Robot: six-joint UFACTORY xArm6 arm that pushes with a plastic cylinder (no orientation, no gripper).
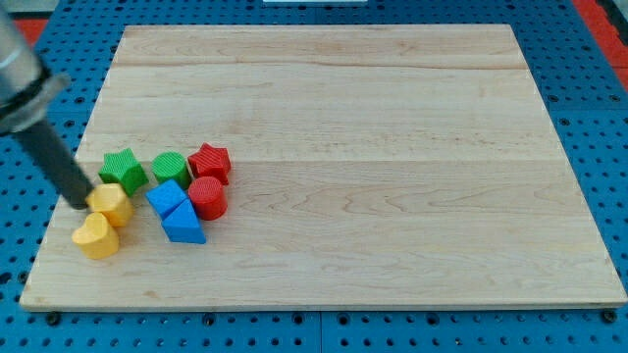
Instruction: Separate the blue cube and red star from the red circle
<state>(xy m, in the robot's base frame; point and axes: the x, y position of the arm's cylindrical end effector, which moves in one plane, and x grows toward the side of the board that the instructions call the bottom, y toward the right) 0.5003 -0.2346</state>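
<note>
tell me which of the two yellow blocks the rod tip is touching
The upper yellow block, beside the green star: my tip sits against its left edge. The lower yellow heart-like block lies clear below it.

My tip (pixel 80 203) touches a yellow block (pixel 111 203); the blue cube (pixel 167 197) sits beside the red circle (pixel 207 197).

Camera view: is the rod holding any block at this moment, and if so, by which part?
Nothing is held; the arm has no jaws. My tip sits at the view's left edge of the upper yellow block, seemingly touching it, away from the red circle.
</note>
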